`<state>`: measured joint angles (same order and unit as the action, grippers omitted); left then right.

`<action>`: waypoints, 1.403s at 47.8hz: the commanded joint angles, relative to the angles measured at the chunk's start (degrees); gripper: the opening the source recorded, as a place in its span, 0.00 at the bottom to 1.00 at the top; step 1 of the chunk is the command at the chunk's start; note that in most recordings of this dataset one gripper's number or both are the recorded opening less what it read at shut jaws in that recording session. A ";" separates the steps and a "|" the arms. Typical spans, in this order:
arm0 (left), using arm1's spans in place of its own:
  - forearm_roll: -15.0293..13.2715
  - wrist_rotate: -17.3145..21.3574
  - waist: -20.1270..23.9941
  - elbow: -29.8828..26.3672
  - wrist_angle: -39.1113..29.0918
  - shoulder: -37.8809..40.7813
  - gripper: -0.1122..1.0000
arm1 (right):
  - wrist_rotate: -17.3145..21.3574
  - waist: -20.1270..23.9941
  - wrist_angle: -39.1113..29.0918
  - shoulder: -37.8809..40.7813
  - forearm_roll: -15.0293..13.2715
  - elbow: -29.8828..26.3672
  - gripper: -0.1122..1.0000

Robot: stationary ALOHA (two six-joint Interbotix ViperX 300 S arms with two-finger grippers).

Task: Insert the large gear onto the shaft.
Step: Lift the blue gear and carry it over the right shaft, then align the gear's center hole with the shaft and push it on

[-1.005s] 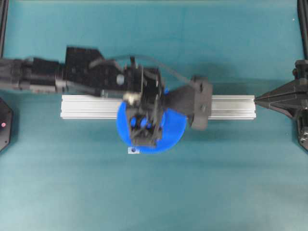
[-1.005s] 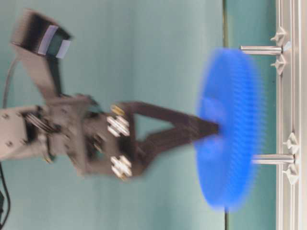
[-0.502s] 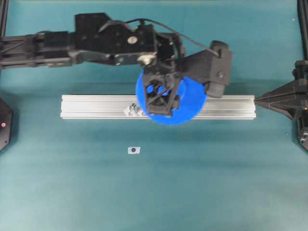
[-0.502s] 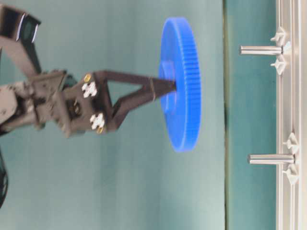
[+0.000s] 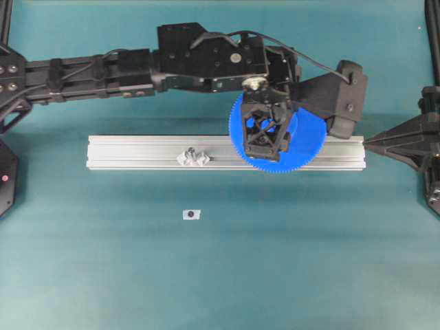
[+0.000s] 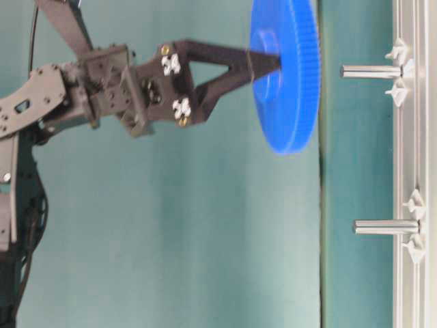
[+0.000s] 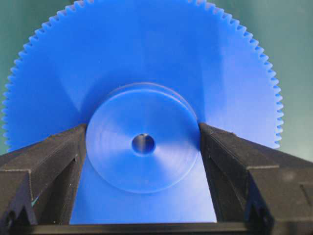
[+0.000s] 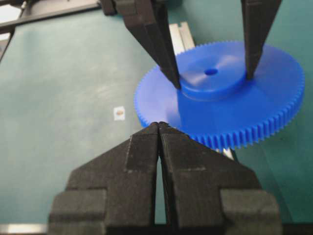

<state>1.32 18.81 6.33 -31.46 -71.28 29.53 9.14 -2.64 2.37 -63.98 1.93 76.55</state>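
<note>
The large gear (image 5: 309,134) is a bright-blue toothed disc held flat above the right part of the rail. My left gripper (image 5: 267,136) is shut on its raised hub (image 7: 143,144), one finger (image 7: 54,161) on each side. From table level the gear (image 6: 290,102) hangs roughly in line with one shaft (image 6: 369,71), a gap short of its tip. A second shaft (image 6: 386,226) stands bare; from overhead it (image 5: 193,157) shows left of the gear. My right gripper (image 8: 159,125) is shut and empty, just right of the gear's rim (image 8: 220,122).
The aluminium rail (image 5: 137,152) lies across the middle of the teal table. A small white tag with a dark dot (image 5: 192,214) lies in front of it. The right arm (image 5: 412,141) points in from the right edge, near the rail's end.
My left arm has carried the gear from in front of the rail back and to the right, over the rail. At table level it went along the rail, into line with one shaft. The right gripper stayed still.
</note>
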 commanded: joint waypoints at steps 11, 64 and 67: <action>0.00 0.09 0.26 -1.85 -0.18 -0.88 0.79 | 0.53 -0.09 -0.35 -0.18 0.00 -0.44 0.16; 0.00 -1.76 0.18 4.75 3.69 0.44 0.79 | 2.11 -0.09 -0.70 -0.53 0.00 0.44 0.16; 0.00 -1.76 0.26 5.19 3.96 0.44 0.79 | 2.20 -0.09 -0.70 -0.53 0.00 0.53 0.16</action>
<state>1.23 16.88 6.50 -26.10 -68.03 31.38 10.72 -2.64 1.41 -64.95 1.93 77.61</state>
